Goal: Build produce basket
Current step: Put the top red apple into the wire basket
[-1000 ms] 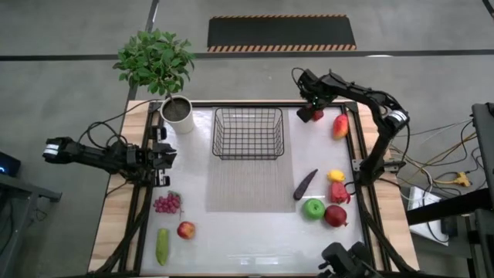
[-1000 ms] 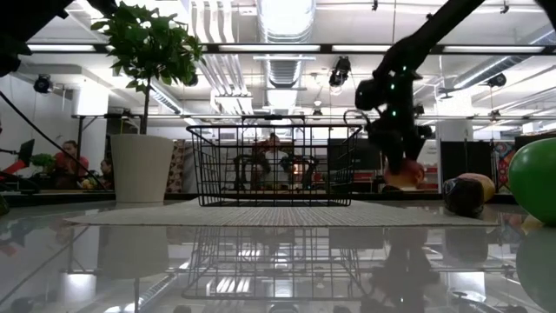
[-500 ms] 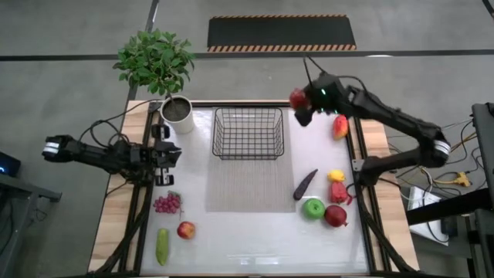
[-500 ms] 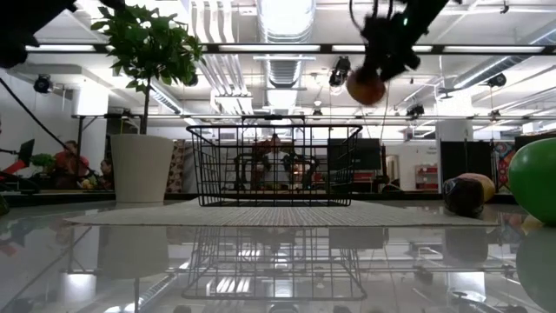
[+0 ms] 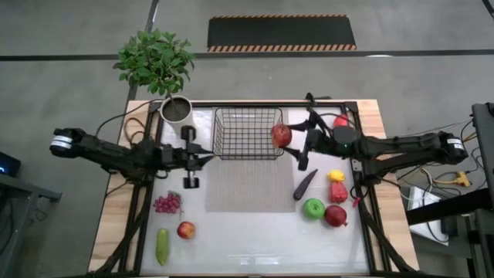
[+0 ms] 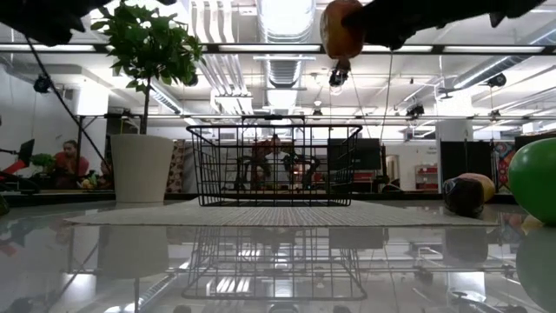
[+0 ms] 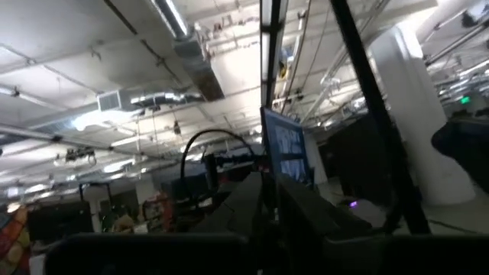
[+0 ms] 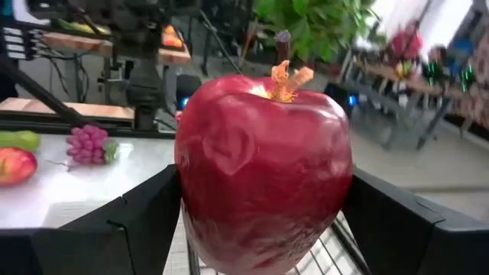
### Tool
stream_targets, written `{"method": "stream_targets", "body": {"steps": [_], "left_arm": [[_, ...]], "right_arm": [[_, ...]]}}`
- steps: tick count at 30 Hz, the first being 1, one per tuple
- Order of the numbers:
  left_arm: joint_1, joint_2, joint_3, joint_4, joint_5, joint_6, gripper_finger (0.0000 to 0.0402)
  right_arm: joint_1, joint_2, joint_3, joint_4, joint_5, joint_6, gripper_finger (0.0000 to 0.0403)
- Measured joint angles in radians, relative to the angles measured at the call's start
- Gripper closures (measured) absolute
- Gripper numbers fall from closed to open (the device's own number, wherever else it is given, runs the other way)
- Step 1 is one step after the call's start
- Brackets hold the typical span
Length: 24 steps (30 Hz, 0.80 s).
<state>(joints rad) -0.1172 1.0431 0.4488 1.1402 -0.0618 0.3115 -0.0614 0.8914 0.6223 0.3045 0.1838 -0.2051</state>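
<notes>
The black wire basket stands on a grey mat in the far middle of the table, and it shows in the low view too. My right gripper is shut on a red apple high over the basket's right rim. The low view has that apple near the top of the picture. My left gripper reaches out beside the basket's left side and touches nothing. More produce lies on the table: eggplant, green apple, grapes, cucumber. My right gripper pinches the red apple between its two fingers, one on each side of the apple's body. The fingers come level from the table's right. The apple is lifted clear and sits upright, its orange stem pointing up.
A white pot with a green plant stands at the far left corner. A yellow pepper, a red pepper and a red apple lie near the right edge. Another apple lies near left. The mat in front of the basket is bare.
My right gripper has lifted the red apple off the far right corner, raised it high and carried it toward the table's left, to above the basket's right rim. My left arm has reached out toward the table's right, up to the basket's left side.
</notes>
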Motion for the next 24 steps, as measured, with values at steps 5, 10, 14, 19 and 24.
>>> {"method": "stream_targets", "body": {"steps": [5, 10, 14, 19, 24], "left_arm": [[0.001, 0.115, 0.087, -0.004, -0.061, -0.008, 0.0322], [0.03, 0.21, 0.187, -0.119, -0.09, -0.089, 0.025], [0.08, 0.27, 0.324, -0.397, -0.091, -0.193, 0.0202], [0.111, 0.369, 0.487, -0.616, -0.071, -0.201, 0.0169], [0.133, 0.432, 0.567, -0.698, -0.039, -0.208, 0.0147]], "right_arm": [[0.037, 0.009, -0.055, 0.085, 0.001, -0.026, 0.0096], [0.044, 0.01, -0.084, 0.101, 0.002, -0.031, 0.0096], [0.044, 0.028, -0.086, 0.103, 0.002, -0.035, 0.0096], [0.044, 0.06, -0.086, 0.1, 0.002, -0.036, 0.0096], [0.044, 0.087, -0.087, 0.1, 0.003, -0.041, 0.0096]]}}
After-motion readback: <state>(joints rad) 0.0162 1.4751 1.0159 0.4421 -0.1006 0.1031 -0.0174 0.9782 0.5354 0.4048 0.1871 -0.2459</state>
